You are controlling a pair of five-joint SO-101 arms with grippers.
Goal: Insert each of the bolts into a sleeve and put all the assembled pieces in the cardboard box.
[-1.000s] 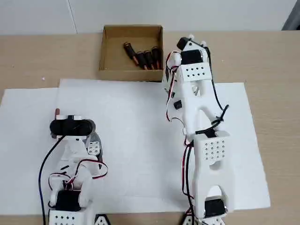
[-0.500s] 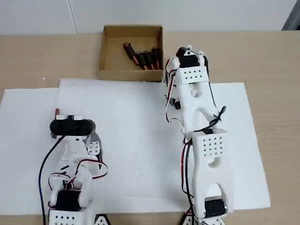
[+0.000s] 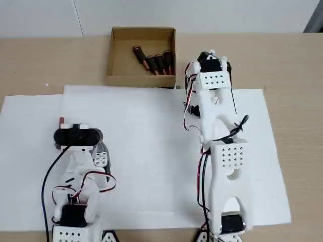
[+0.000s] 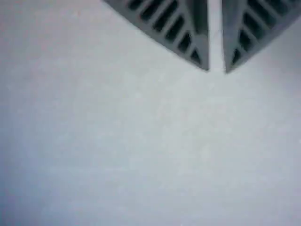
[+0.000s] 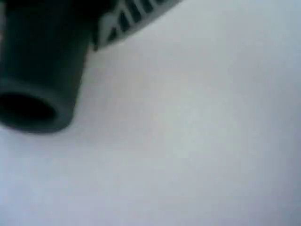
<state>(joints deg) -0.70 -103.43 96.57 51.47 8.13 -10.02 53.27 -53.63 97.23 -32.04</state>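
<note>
Four assembled pieces lie inside cardboard box.

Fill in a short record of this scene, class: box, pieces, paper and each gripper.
box: cardboard, open, just beyond the paper's far edge
pieces: four, side by side in the box
paper: white sheet under both arms
left gripper: above paper, jaws nearly closed, nothing between
right gripper: above paper, holds a dark sleeve, hollow end showing
</note>
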